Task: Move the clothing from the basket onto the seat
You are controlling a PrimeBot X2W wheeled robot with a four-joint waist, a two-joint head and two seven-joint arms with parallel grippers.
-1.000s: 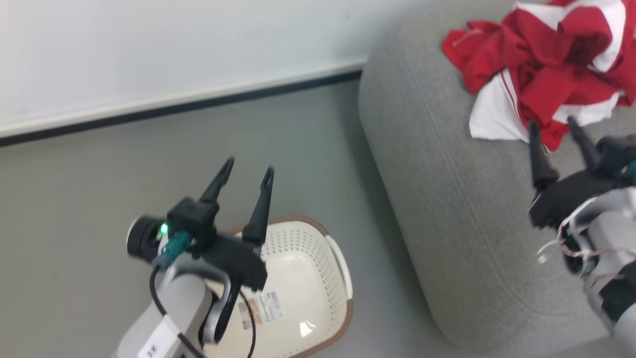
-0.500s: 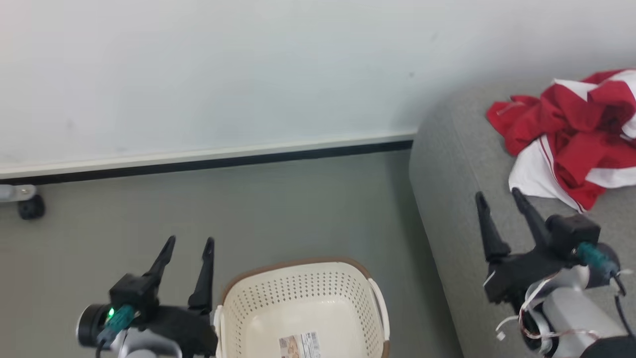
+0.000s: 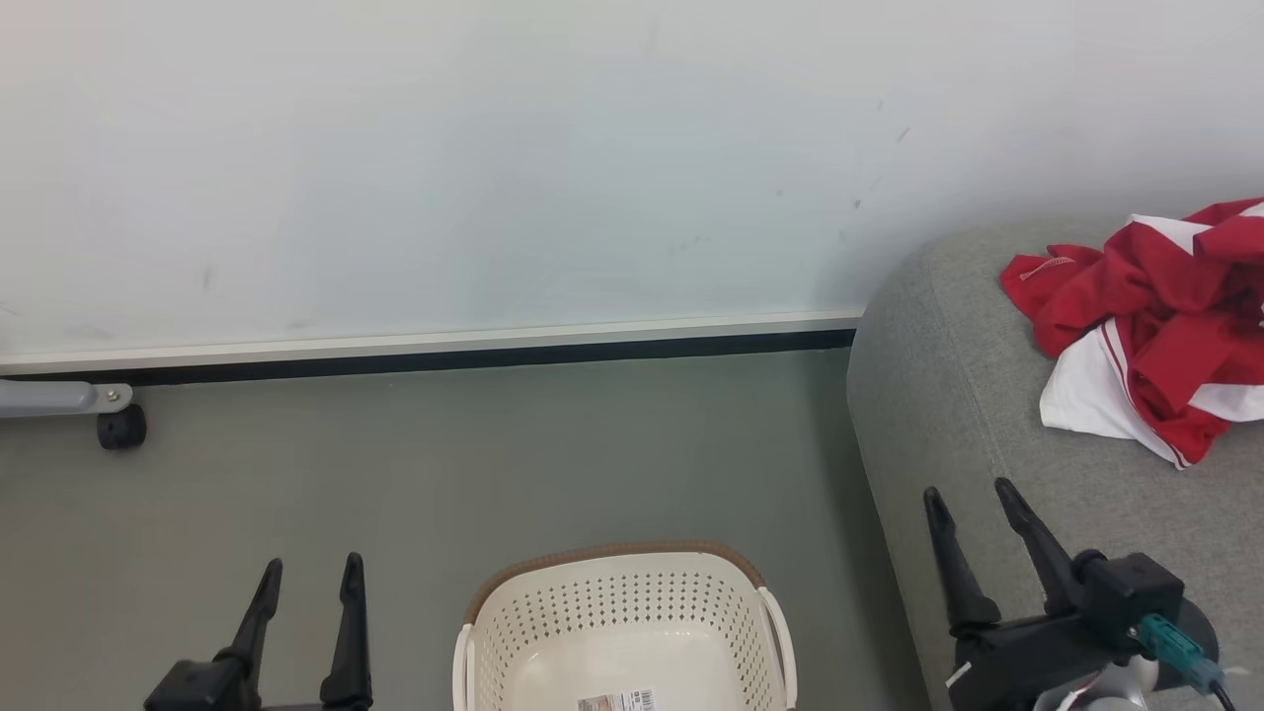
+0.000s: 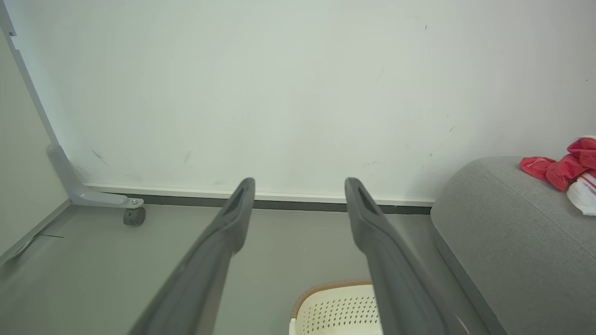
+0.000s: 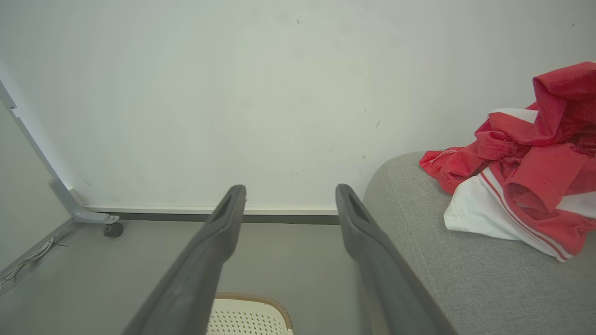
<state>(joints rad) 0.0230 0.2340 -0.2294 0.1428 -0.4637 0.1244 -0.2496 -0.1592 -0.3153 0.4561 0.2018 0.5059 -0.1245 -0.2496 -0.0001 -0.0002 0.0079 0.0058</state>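
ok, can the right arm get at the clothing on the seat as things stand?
Probably yes. The right gripper hangs open over the seat. The clothing lies ahead and to its right, with only bare cushion between them, so the way looks free.

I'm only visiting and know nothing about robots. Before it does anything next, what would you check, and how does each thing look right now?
1. Clothing lying on the seat: ok, a red and white heap rests on the grey cushion.
2. Whole heap on the seat: cannot tell, it runs past the head view's right edge.
3. Basket empty: cannot tell. The part in view holds no fabric, but its near part is cut off.
4. Left gripper free: ok, open, nothing between its fingers.
5. Right gripper free: ok, open, apart from the clothing.
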